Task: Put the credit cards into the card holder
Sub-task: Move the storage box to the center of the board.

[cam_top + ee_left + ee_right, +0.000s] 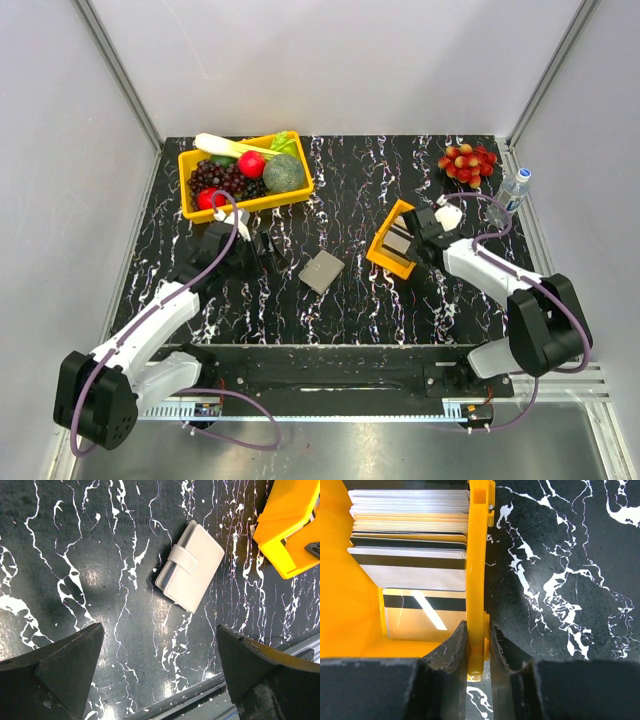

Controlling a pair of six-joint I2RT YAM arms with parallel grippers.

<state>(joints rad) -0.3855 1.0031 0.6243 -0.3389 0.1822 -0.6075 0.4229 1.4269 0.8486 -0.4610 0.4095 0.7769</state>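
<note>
The card holder (pixel 322 271) lies closed and flat mid-table; the left wrist view shows its taupe cover and strap (pixel 190 567). My left gripper (pixel 262 248) is open and empty, to the left of the holder; its fingers (pixel 60 667) frame bare table. The credit cards (pixel 410 540), silvery, dark and tan, stand stacked in the small orange tray (pixel 392 240). My right gripper (pixel 418 228) is shut on that tray's side wall (pixel 477 580), one finger inside and one outside, and the tray is tilted up on edge.
A large yellow bin (pixel 189 187) of fruit and vegetables stands at the back left. A bunch of red grapes (pixel 467 162) and a water bottle (pixel 512 192) sit at the back right. The table's near edge (pixel 210 692) lies just below the left gripper.
</note>
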